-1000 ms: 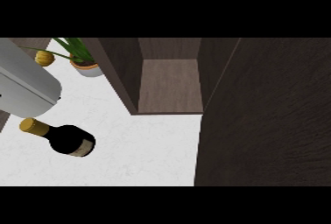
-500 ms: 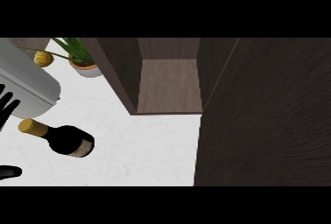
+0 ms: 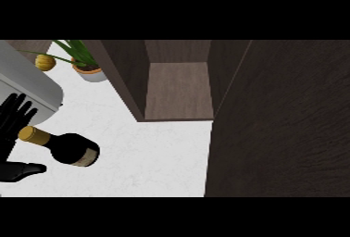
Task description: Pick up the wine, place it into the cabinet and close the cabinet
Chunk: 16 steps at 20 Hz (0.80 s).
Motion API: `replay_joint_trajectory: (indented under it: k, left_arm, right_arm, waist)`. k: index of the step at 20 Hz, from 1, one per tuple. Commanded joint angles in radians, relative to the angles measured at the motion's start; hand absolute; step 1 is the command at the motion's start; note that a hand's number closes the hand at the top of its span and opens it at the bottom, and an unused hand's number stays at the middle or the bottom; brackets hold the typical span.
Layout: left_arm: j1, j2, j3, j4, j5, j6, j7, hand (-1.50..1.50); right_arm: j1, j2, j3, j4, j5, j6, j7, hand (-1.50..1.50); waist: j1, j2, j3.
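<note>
**Q:** What lay nearest, at 8 o'clock in the head view?

**A:** The left hand (image 3: pixel 8 135), at the view's left edge. Its fingers (image 3: pixel 15 115) were straight and spread, and the thumb (image 3: pixel 24 170) was set well apart below them. It was a wide hand, holding nothing.

**Q:** Where was the wine bottle?

**A:** The wine bottle (image 3: pixel 68 149) stood upright on the white counter (image 3: pixel 150 162). Its gold-capped neck showed toward 10 o'clock, in the gap between fingers and thumb. Whether the hand touched it could not be told.

**Q:** What stood farther out?

**A:** The cabinet (image 3: pixel 179 92) stood open toward 1 o'clock from the bottle, showing a wooden shelf. Its dark door (image 3: pixel 280 120) filled the view's right side, from 1 to 5 o'clock. A grey rounded object (image 3: pixel 27 88) sat at 10 o'clock, behind the fingertips. Farthest, at 11 o'clock, were a potted plant (image 3: pixel 89 71) and a small yellow object (image 3: pixel 44 61).
</note>
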Motion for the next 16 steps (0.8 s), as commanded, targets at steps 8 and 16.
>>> replay_joint_trajectory:
  k: [8,16]
  left_arm:
    - [-0.102,0.063,0.009,0.413,-0.121,-0.052,-0.240,-1.50]
    - [-0.120,0.033,-0.044,0.530,-0.179,-0.068,-0.364,-1.50]
  right_arm:
    - [0.099,-0.020,0.038,-0.221,-0.013,-0.010,0.035,-1.50]
    - [0.067,-0.039,0.063,-0.276,-0.008,-0.026,0.112,-1.50]
  waist:
    - [-0.013,0.002,-0.001]
    - [-0.005,-0.001,-0.001]
